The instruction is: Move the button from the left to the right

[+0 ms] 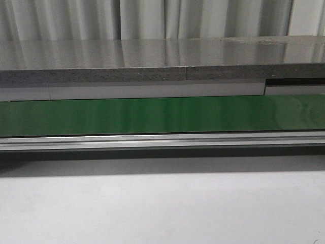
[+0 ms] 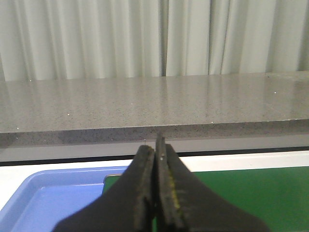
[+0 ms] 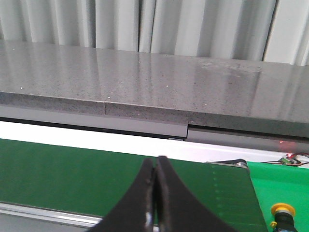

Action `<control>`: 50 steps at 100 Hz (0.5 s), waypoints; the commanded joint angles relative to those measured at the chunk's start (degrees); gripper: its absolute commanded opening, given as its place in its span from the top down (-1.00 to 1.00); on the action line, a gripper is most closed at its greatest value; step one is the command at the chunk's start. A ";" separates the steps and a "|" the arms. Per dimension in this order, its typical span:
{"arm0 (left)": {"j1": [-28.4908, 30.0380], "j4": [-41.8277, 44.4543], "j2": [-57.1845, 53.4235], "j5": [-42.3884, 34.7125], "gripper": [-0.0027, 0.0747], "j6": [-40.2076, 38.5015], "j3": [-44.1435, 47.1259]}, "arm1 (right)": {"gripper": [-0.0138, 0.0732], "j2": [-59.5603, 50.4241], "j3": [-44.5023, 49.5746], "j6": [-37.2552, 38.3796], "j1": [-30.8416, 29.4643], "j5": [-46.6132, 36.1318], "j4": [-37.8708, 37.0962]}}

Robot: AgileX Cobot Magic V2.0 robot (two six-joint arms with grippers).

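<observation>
Both jaws pressed together; button point(image 3: 282, 210) sits past the green belt point(image 3: 96, 174).

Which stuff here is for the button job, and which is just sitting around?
For the job:
- button, yellow cap, seen only in the right wrist view
- left gripper, shut
- right gripper, shut

Just there:
- green belt
- blue tray
- grey counter
- curtain

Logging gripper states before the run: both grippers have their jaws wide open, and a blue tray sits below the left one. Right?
Not quite. Both are shut: the left gripper in the left wrist view and the right gripper in the right wrist view show their jaws pressed together, holding nothing. The blue tray below the left one is correct.
</observation>
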 commanded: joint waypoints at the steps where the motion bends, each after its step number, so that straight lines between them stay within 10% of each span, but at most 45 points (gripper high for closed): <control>1: -0.44 -0.59 0.47 -4.34 0.98 0.07 -1.52 | 0.84 0.33 -1.45 0.01 0.01 -4.41 0.35; 50: -0.44 -0.59 0.47 -4.34 0.98 0.07 -1.52 | 0.84 -0.22 0.78 4.78 1.04 -5.07 -6.04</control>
